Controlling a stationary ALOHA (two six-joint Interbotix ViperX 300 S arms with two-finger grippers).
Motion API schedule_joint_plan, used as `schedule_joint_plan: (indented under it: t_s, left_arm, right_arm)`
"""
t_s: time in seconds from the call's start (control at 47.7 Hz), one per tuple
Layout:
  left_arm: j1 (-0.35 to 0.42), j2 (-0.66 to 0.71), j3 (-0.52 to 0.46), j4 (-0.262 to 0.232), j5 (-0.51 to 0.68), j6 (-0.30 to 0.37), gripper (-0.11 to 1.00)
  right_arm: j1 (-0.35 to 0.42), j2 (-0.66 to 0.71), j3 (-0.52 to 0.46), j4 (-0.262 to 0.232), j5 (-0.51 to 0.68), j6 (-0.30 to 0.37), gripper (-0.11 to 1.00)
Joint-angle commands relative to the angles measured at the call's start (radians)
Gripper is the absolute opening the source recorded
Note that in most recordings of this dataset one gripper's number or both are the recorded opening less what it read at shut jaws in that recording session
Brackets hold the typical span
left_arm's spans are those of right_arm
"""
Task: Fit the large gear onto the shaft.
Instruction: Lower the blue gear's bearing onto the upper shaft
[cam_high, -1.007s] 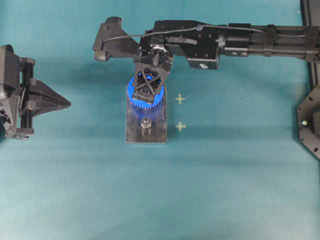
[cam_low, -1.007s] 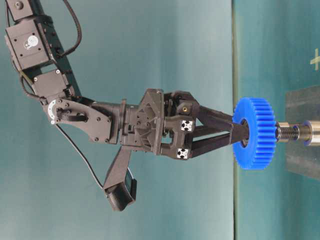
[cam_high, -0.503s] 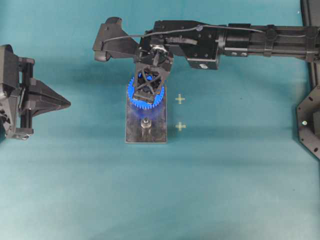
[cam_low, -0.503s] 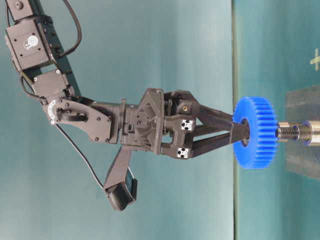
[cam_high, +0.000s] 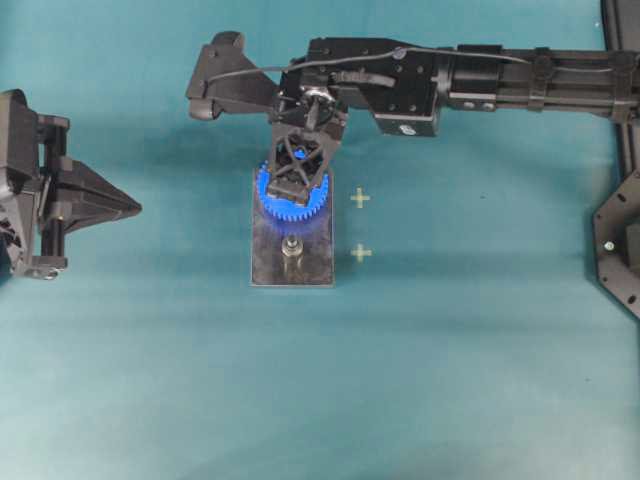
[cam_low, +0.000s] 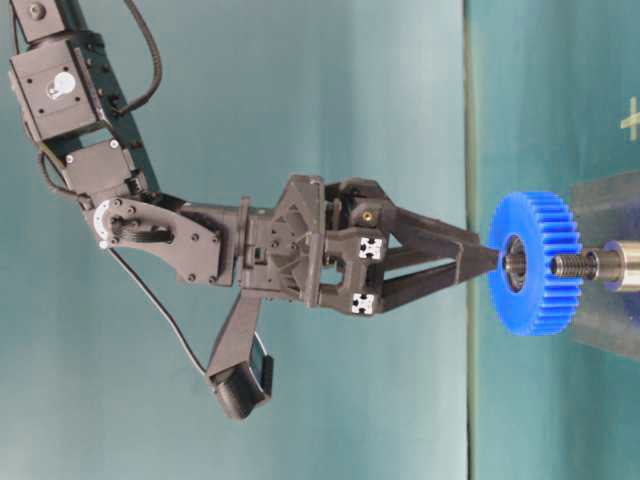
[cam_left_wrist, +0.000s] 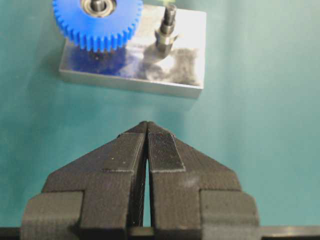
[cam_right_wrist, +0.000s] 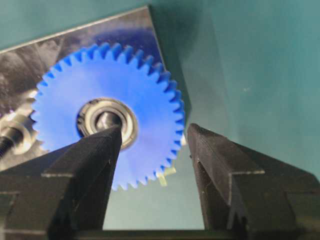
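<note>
In the overhead view, the right gripper (cam_high: 298, 185) hangs over the large gear (cam_high: 291, 197), which lies on the far part of the grey plate (cam_high: 292, 270). The twin peg (cam_high: 291, 249) stands free on the near part. The left gripper (cam_high: 120, 207) waits well apart on the left.

In the table-level view, the right gripper (cam_low: 487, 262) is just off the blue wheel (cam_low: 536, 263), and its fingers do not seem to clamp it. The silver bearing hub (cam_low: 514, 263) is visible in the middle. The threaded peg (cam_low: 590, 265) with its collar shows beside the gear; I believe this is the twin, not the shaft, which is hidden under the gear.

In the left wrist view, the left gripper (cam_left_wrist: 146, 131) is clenched on nothing. The gear (cam_left_wrist: 96, 21) sits level over the plate (cam_left_wrist: 131, 81), next to the free peg (cam_left_wrist: 167, 32).

In the right wrist view, the released fingers (cam_right_wrist: 220, 165) stand apart, one at the gear's (cam_right_wrist: 107, 112) hub and one by its rim, and something metallic shows inside the hub (cam_right_wrist: 106, 121).

I judge the gear is on the shaft. To finish well, the gripper should lift straight away without touching the teeth, then one can check the wheel sits flat.
</note>
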Motion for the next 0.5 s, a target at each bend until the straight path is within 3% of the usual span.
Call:
schedule_joint_plan:
  t_s: [0.0, 0.336, 0.482]
  left_arm:
    - [0.002, 0.000, -0.017, 0.002, -0.005, -0.002, 0.00]
    - [0.002, 0.000, -0.015, 0.000, -0.006, -0.002, 0.00]
    - [0.002, 0.000, -0.020, 0.002, -0.005, -0.002, 0.00]
  right_arm:
    - [0.002, -0.060, -0.014, -0.002, 0.011, 0.003, 0.59]
    - [-0.011, -0.048, 0.061, -0.009, -0.052, 0.002, 0.58]
    - [-0.015, -0.012, 0.051, -0.052, -0.057, 0.005, 0.58]
